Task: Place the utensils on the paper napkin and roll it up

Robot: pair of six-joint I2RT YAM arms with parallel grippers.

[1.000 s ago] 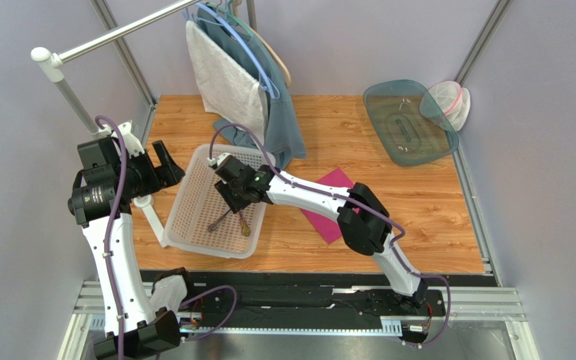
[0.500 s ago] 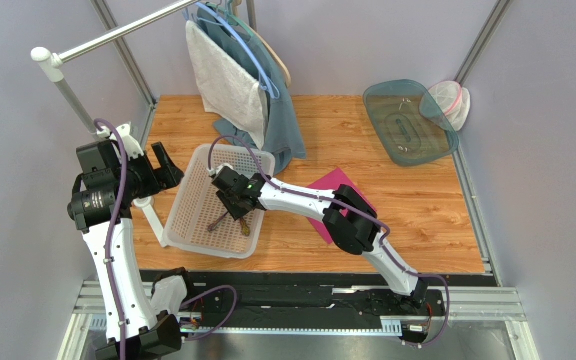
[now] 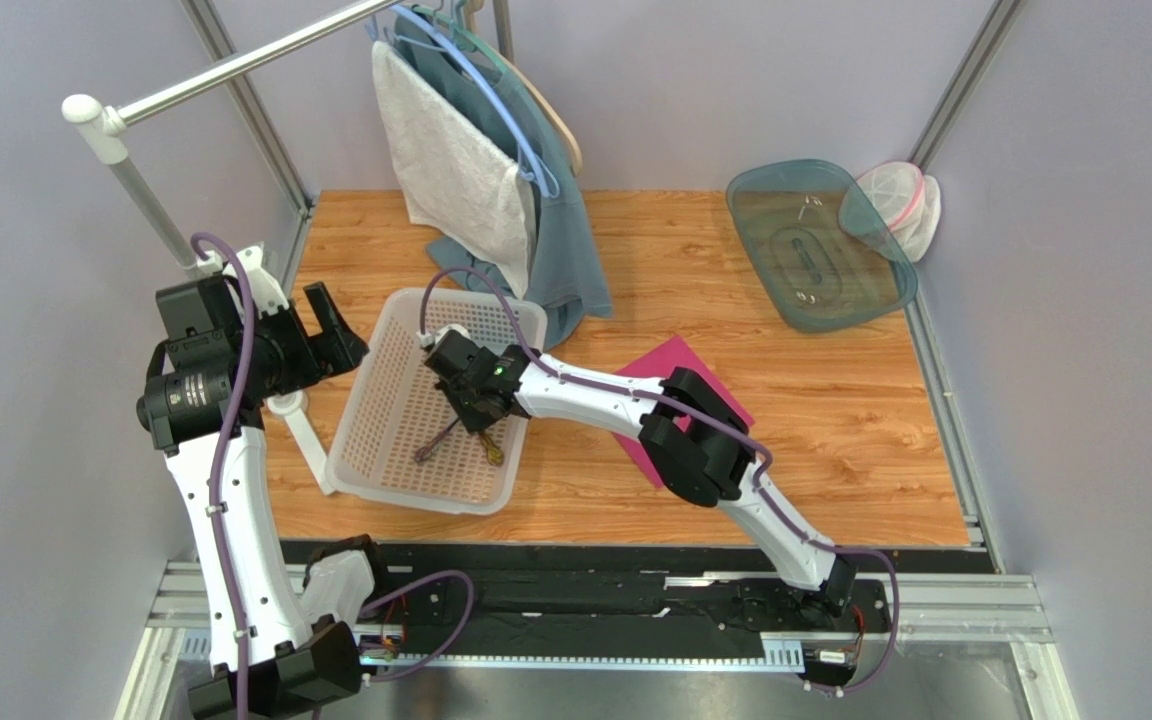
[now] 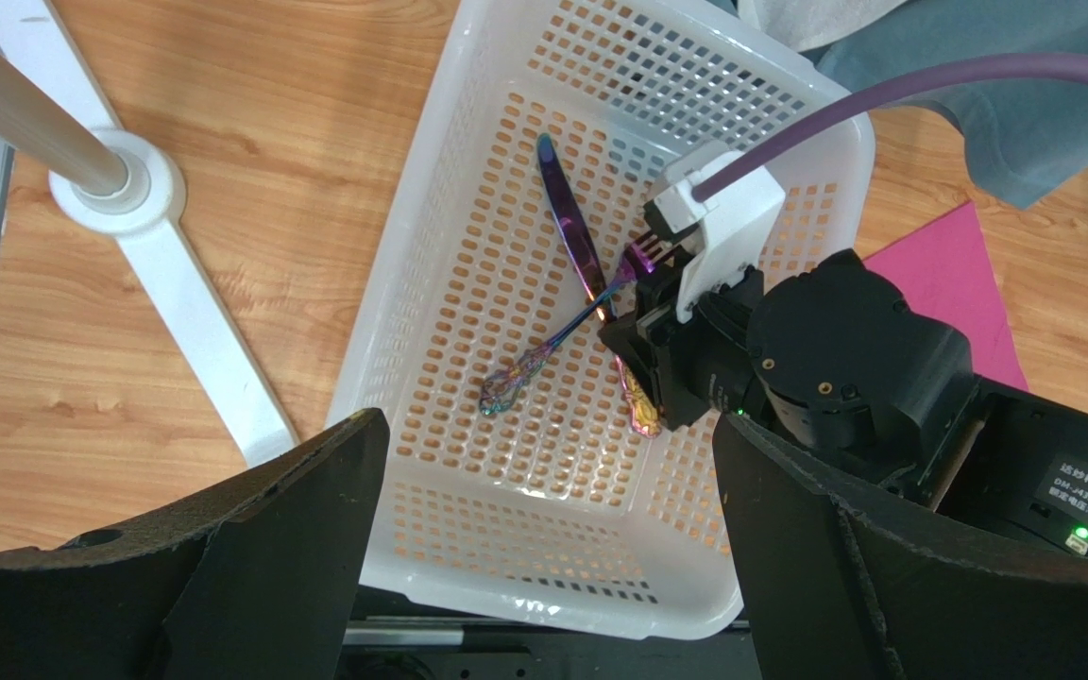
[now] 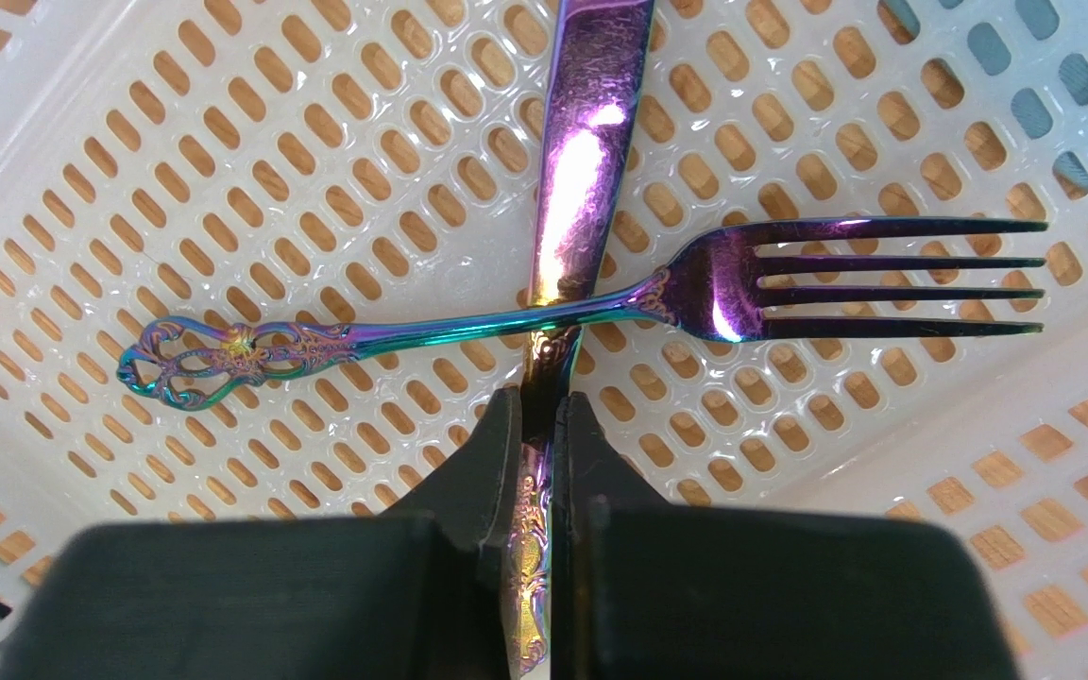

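Observation:
A white perforated basket (image 3: 387,338) holds an iridescent purple knife (image 5: 585,156) and a fork (image 5: 734,291) crossed over each other. My right gripper (image 5: 536,411) is down in the basket, shut on the knife's handle just below the crossing; it also shows in the top view (image 3: 474,413). The fork (image 4: 550,347) lies loose across the knife (image 4: 564,213). The magenta paper napkin (image 3: 672,368) lies flat on the table right of the basket, partly hidden by the right arm. My left gripper (image 4: 547,425) is open and empty, above the basket's left side (image 3: 330,333).
A rack post with a round white foot (image 4: 117,177) stands just left of the basket. A grey-white towel (image 3: 447,158) and a teal cloth (image 3: 567,248) hang behind it. A teal tray (image 3: 815,248) and a bowl (image 3: 898,203) sit at the back right.
My right arm has reached further down into the basket, bringing its gripper onto the knife handle. The left arm has barely moved.

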